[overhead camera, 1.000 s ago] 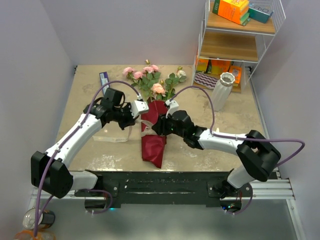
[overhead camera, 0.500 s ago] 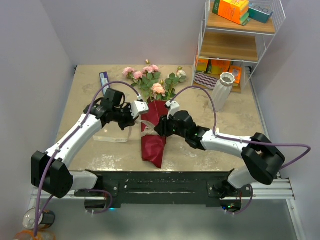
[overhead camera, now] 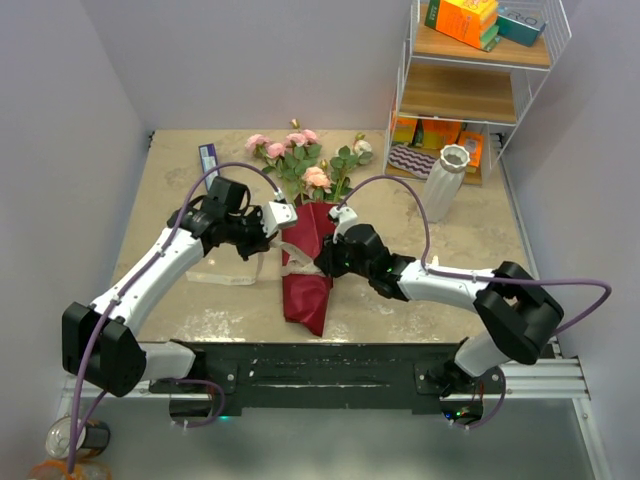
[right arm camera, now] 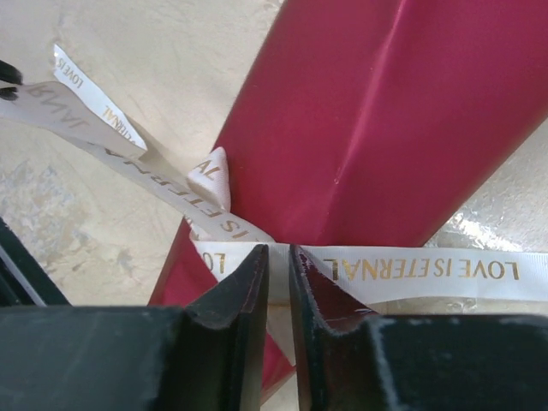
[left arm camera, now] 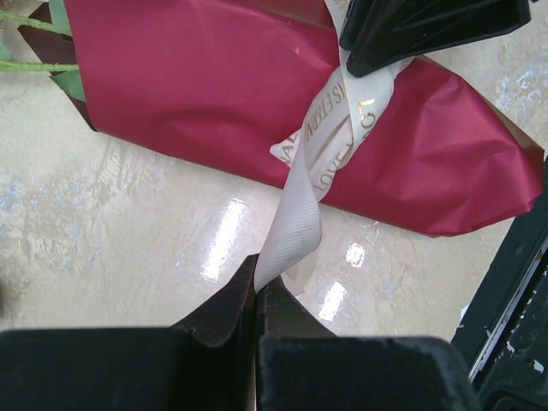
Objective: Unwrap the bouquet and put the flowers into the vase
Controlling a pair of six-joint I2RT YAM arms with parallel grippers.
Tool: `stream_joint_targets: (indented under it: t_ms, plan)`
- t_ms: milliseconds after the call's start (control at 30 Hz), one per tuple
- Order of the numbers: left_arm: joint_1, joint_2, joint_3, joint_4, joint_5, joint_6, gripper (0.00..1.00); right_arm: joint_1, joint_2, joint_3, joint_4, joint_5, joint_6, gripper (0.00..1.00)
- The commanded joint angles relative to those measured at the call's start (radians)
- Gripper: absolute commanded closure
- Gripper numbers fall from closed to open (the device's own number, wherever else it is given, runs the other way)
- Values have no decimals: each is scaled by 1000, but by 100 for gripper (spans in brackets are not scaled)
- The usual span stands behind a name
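Note:
The bouquet lies in mid-table, its dark maroon paper cone (overhead camera: 308,270) pointing toward me and the flowers (overhead camera: 300,160), pink and cream roses, spilling out at the far end. A cream ribbon (left arm camera: 330,145) with gold lettering is tied round the cone (left arm camera: 197,94). My left gripper (left arm camera: 257,287) is shut on one ribbon tail, which runs taut to the knot. My right gripper (right arm camera: 278,257) sits over the cone (right arm camera: 385,111), its jaws a narrow gap apart with the ribbon band (right arm camera: 428,270) crossing between the tips. The white ribbed vase (overhead camera: 446,180) stands upright at the right.
A white wire rack (overhead camera: 480,90) with colourful boxes stands at the back right, just behind the vase. A blue packet (overhead camera: 208,160) lies at the back left. A clear plastic sheet (overhead camera: 225,270) lies under my left arm. The black rail (overhead camera: 320,365) runs along the near edge.
My right gripper's jaws have narrowed around the ribbon, and it has shifted slightly right over the cone. The left gripper keeps its hold on the ribbon tail and has not moved.

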State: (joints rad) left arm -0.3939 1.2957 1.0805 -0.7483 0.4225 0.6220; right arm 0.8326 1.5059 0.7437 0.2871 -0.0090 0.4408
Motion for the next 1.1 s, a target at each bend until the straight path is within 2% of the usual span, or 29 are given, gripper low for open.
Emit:
stream_joint_targets:
  t_ms: [0,67,100,467,600,633,667,700,833,933,1067]
  plan:
    - [6,-33,-2,21,5,-2,100,-3,5,-4,38,12,1,90]
    - [6,-35,-2,23,5,-2,100,-3,-7,-9,38,12,-1,99]
    - [6,-35,-2,21,5,-4,100,-4,-15,-13,35,18,-1,100]
    - [6,-42,-17,36,-10,-7,100,-15,-223,2,-63,187,-10,100]
    - [6,-56,-22,37,-14,-5,100,-46,-247,2,-117,143,13,100]
    - [6,-59,-24,38,-16,-5,100,-49,-222,5,-132,126,25,93]
    - [6,-61,-25,38,-16,-4,100,-49,-210,5,-146,109,59,80]
    - [6,-62,-28,38,-17,-2,100,-50,-199,-13,-141,66,82,61]
    - [6,-65,-33,41,-22,2,100,-52,-170,-93,-56,12,205,49]
    - [6,-67,-36,40,-22,7,100,-53,-148,-119,-5,12,263,44]
    - [6,-70,-36,38,-27,7,100,-66,-110,-106,32,-23,303,43]
